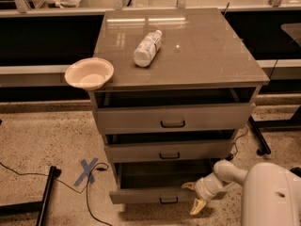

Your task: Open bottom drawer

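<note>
The bottom drawer (141, 195) is the lowest and shallowest of three grey fronts, with a small dark loop handle (168, 200) at its centre. It stands pulled out past the two drawers above it, with its dark inside showing. My gripper (193, 196) hangs off the white arm (268, 194) at the drawer's right front corner, just right of the handle. Its two yellowish fingers (197, 206) are spread apart, open, holding the drawer front.
On the cabinet top (197, 51) lie a plastic bottle (147, 47) on its side and a white bowl (89, 73) overhanging the left edge. A blue tape cross (87, 170), a black cable and a black stand leg (45, 197) are on the floor at left.
</note>
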